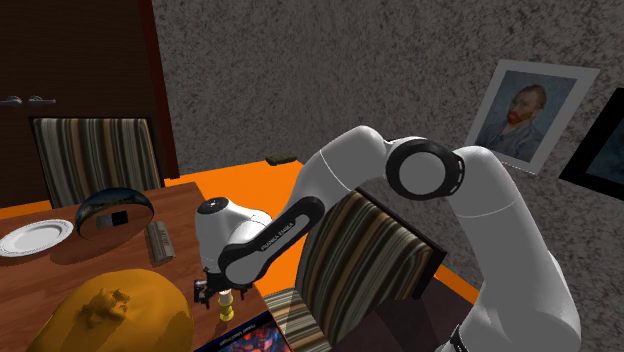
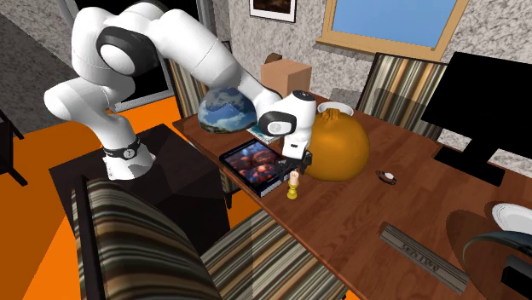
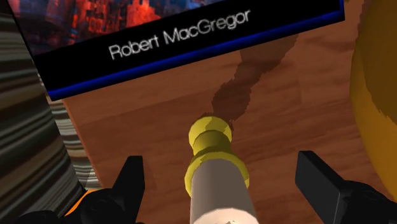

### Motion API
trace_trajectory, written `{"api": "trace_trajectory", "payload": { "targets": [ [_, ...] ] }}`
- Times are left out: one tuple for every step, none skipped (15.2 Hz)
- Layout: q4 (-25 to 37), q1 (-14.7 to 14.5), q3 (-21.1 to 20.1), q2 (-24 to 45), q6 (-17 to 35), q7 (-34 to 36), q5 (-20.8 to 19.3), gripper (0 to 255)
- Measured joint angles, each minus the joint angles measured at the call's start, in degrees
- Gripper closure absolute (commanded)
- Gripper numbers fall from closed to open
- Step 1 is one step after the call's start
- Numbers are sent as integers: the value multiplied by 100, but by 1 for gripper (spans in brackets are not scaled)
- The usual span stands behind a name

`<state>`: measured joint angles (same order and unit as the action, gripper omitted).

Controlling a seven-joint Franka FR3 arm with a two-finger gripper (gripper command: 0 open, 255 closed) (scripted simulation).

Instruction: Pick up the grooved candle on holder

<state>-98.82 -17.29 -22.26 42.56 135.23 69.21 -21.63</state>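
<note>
Presently my gripper (image 3: 221,159) is spread wide, one finger (image 3: 132,181) on either side of the pale candle (image 3: 219,194), and neither touches it. The candle stands upright in its yellow holder (image 3: 210,137) on the wooden table (image 3: 286,83). It is just beside the book (image 3: 191,38) marked "Robert MacGregor" and near a bulging orange sack (image 3: 378,114).

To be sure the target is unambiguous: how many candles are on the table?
1. The candle stands on the wooden table beside the book and the orange sack, within the open gripper. Another could hide behind the sack.
</note>
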Motion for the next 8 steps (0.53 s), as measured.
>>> {"api": "trace_trajectory", "payload": {
  "targets": [
    [-6,-3,5,10,15,5,-6,0],
    [-4,-5,8,18,23,7,-9,255],
    [-2,-7,10,23,26,9,-11,255],
    [0,-8,11,25,27,10,-12,255],
    [2,-9,11,23,28,10,-13,255],
    [2,-10,10,23,29,11,-13,255],
    [3,-11,10,24,29,12,-13,255],
    [1,-10,10,23,30,12,-13,255]
  ]
}}
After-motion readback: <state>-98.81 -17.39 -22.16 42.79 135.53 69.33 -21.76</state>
